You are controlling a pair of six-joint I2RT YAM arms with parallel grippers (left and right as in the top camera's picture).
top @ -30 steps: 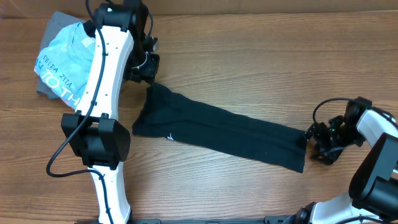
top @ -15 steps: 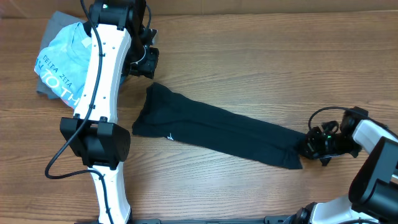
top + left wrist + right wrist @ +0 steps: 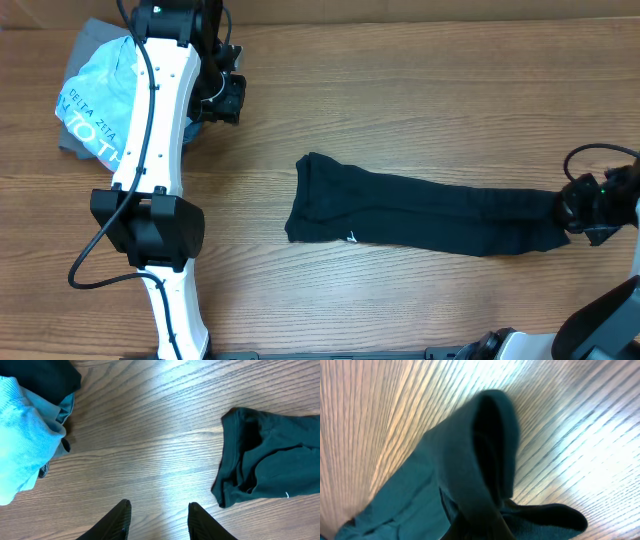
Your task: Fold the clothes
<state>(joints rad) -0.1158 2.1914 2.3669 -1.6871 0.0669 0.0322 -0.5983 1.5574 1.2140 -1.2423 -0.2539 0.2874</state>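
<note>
Currently the dark navy soft T-shirt, a long strip, is clamped at its end by the closed right tool. The left tool is seen part-open and empty. Carrying that end across is probably required next.

Wood-grain table, smooth, with a mild sheen and bright glare streaks along the grain. Soft matt cloth in the dark navy T-shirt, finely knitted, creased and rumpled, with a small white printed mark. Light blue T-shirt at far left, matt knit with flat white print; beneath it a grey garment, dull cloth as well. Glossy white plastic shell on the left arm, with matt black joint housings.
</note>
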